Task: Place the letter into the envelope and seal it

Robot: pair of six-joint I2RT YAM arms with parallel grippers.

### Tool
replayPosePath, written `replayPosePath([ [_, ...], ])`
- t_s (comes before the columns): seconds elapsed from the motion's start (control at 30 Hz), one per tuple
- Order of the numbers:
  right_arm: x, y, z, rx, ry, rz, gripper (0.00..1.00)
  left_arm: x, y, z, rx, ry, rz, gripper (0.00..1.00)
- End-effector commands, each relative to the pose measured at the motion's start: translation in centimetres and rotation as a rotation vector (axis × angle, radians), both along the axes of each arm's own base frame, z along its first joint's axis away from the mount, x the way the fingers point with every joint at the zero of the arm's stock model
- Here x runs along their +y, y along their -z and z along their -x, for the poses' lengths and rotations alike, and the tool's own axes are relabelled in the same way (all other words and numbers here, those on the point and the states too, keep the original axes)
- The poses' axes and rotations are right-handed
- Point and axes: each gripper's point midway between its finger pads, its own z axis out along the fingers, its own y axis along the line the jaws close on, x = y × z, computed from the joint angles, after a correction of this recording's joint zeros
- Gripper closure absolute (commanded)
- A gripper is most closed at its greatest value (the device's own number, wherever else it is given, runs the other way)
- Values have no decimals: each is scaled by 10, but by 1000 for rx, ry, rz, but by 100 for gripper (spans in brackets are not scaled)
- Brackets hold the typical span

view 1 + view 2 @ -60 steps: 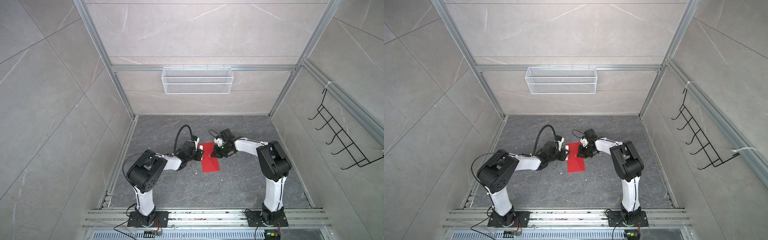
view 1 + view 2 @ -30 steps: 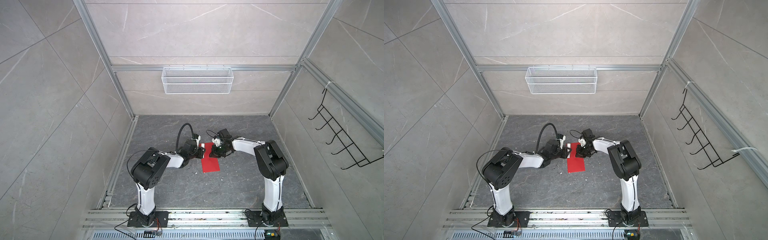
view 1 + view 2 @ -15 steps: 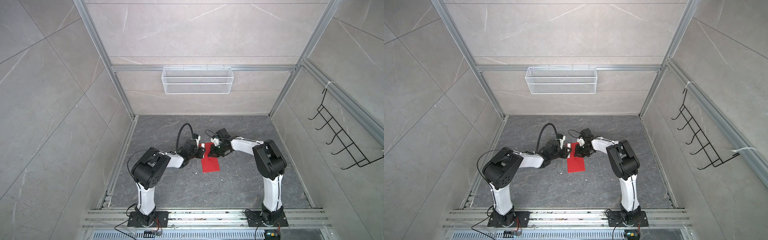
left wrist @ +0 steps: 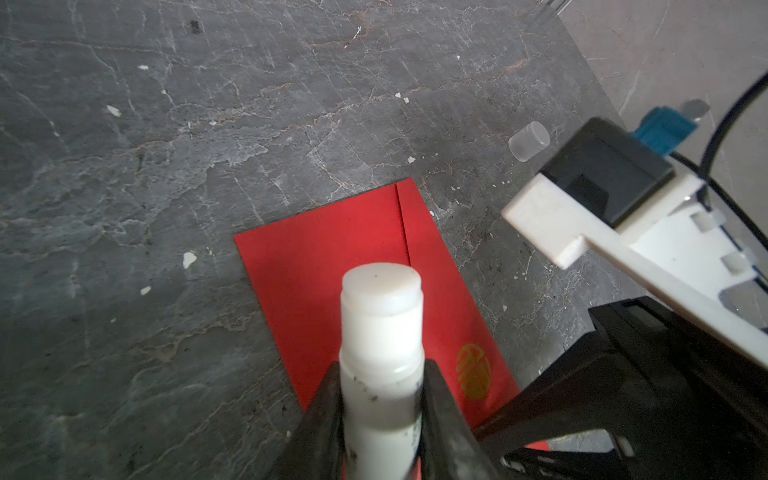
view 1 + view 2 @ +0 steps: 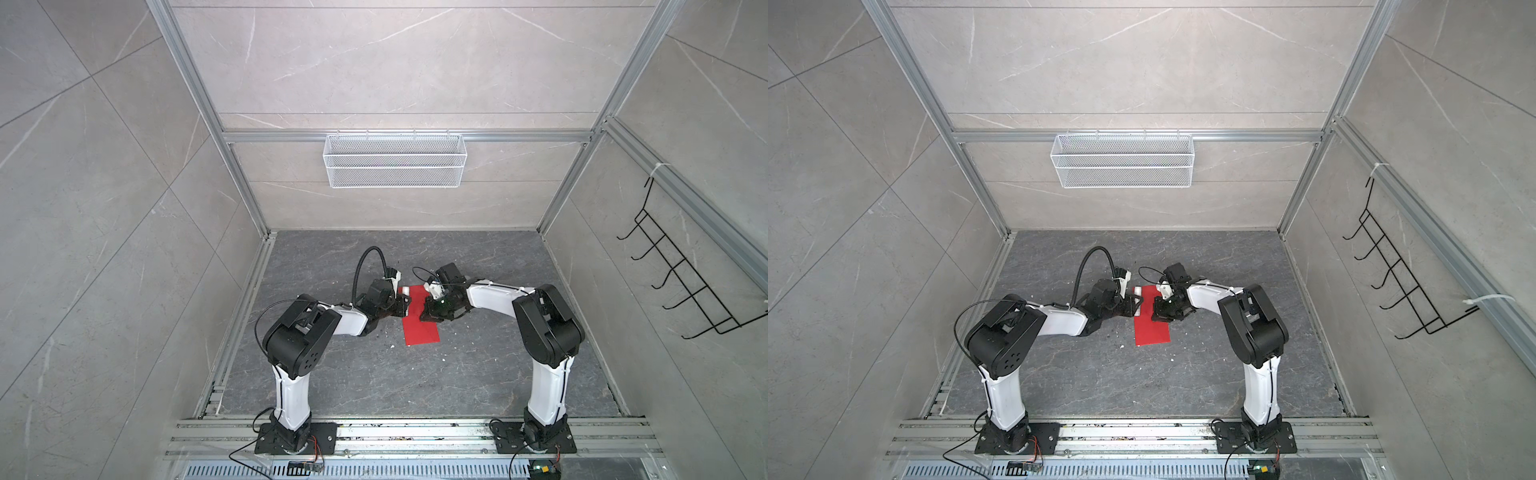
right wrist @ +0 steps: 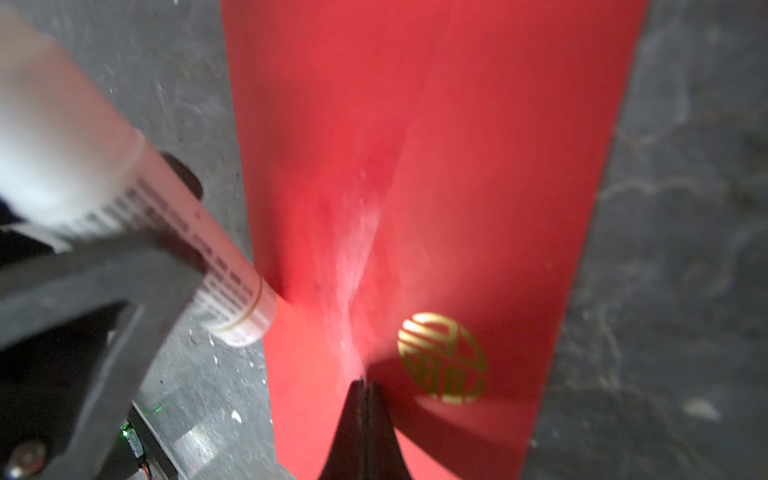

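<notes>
Flat red paper envelope [image 4: 332, 241], gold emblem [image 6: 441, 357]; white cylindrical glue stick [image 4: 380, 332]

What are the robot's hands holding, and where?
The left gripper holds the glue stick around its tube. The right gripper seems to pinch the envelope at the edge of its flap.

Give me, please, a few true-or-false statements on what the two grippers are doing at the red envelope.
1. The left gripper grips a white plastic glue stick. True.
2. The glue stick is capped. False: it is uncapped; a small clear cap lies apart from it.
3. The right gripper is wide open. False: it is shut, pinching the flap tip of the red paper envelope.
4. A gold round emblem shows on the envelope. True.
</notes>
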Motion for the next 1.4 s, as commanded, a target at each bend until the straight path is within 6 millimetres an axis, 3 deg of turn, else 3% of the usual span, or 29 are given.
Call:
replayPosePath([
  [0.0, -34, 34, 44, 135, -5, 164, 100, 3, 10, -3, 15, -17, -27, 100],
  [0.27, -34, 33, 51, 145, 2, 142, 100, 3, 10, -3, 16, -14, -29, 100],
  [0.47, -14, 19, 26, 121, 30, 51, 100, 2, 10, -3, 17, -11, -31, 100],
  [0.7, 11, -14, -11, 51, 33, -42, 100, 1, 9, -4, 17, -8, -29, 100],
  [0.83, 11, -29, -24, 4, 44, -51, 100, 2, 9, -3, 15, -9, -33, 100],
  [0.97, 1, -27, -33, -5, 62, -14, 100, 2, 9, -4, 14, -9, -34, 100],
  [1.37, 5, -2, -29, 48, 46, 11, 100, 3, 10, -3, 17, -10, -36, 100],
])
